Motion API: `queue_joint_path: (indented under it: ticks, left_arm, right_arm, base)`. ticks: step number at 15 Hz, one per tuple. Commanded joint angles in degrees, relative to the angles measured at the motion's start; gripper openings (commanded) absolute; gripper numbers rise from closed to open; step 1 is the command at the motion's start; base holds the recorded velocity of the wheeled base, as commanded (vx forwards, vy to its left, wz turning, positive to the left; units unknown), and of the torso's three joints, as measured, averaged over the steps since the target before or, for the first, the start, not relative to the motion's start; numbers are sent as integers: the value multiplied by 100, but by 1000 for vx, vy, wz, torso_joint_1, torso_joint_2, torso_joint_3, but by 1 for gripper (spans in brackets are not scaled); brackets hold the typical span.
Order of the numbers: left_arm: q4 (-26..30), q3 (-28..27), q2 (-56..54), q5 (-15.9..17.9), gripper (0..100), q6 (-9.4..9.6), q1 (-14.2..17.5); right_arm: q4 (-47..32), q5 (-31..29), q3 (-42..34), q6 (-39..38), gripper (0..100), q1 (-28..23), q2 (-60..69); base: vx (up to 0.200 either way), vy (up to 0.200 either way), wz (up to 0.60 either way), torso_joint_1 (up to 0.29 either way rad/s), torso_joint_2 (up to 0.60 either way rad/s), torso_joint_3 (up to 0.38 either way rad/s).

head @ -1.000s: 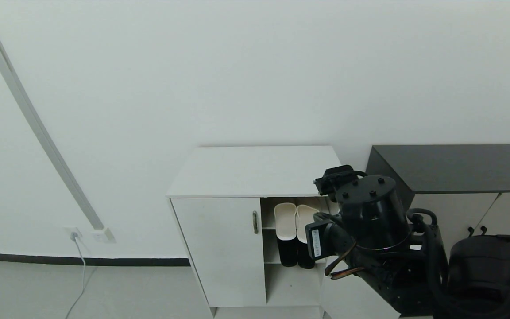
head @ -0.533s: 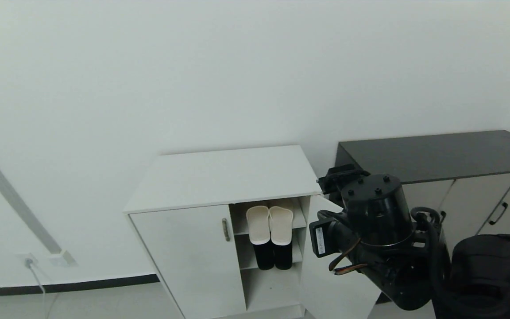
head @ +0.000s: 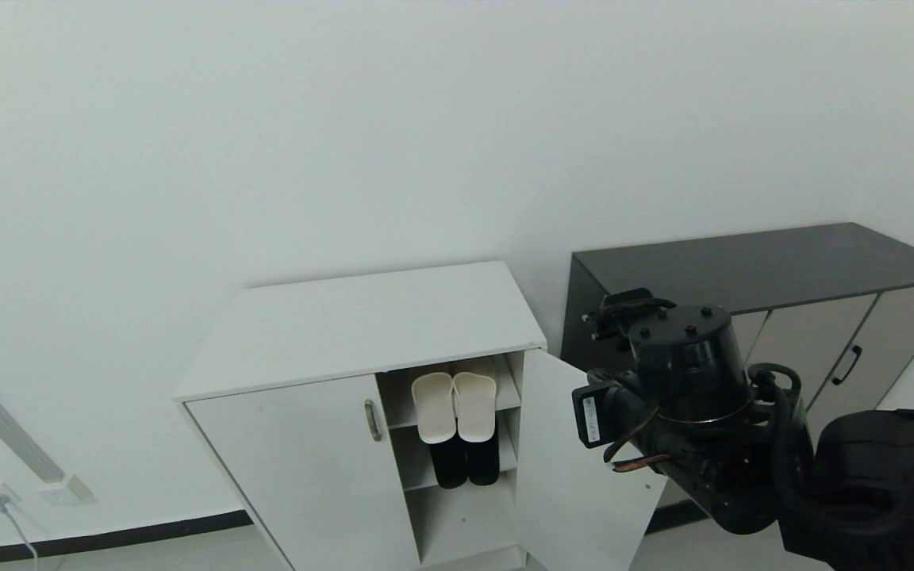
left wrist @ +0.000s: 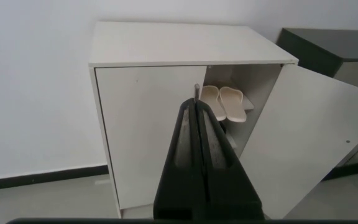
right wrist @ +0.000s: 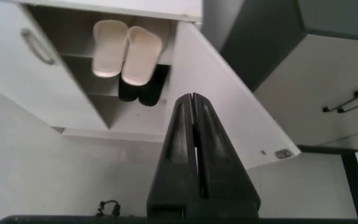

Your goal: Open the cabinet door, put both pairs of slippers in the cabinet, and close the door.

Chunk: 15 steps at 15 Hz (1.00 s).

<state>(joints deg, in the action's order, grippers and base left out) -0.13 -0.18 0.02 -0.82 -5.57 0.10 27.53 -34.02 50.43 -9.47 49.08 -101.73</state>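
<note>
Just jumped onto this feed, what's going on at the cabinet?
The white cabinet has its right door swung open and its left door shut. Both pairs are inside: the white slippers on the upper shelf, the black slippers just below them. The left gripper and right gripper are shut and empty; the right one faces the open door. Closing it is what's left.

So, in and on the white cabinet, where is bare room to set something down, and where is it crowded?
Free: the bottom compartment, under the black slippers and beside the open door; also the whole cabinet top. Crowded: the two shelves above, taken by the white slippers and the black pair.
</note>
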Motion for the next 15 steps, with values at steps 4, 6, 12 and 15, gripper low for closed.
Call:
queue_joint_path:
  ticks: [4, 6, 12, 15]
  left_arm:
    - [-4, 1, 6, 3, 0, 3, -1]
    - [-4, 1, 6, 3, 0, 3, -1]
    - [-4, 1, 6, -6, 0, 3, -1]
    - [-4, 1, 6, -6, 0, 3, -1]
  right_arm:
    - [25, 1, -7, -2, 0, -48, -84]
    - [42, 1, -16, 33, 0, -48, -101]
    - [174, 10, -16, 42, 0, -92, -137]
    - [403, 10, -25, 218, 0, -302, -216]
  base:
    - [0, 0, 0, 0, 0, 0]
    - [-200, 0, 0, 5, 10, 0]
    - [-133, 0, 0, -4, 0, 2]
    - [0, 0, 0, 0, 0, 0]
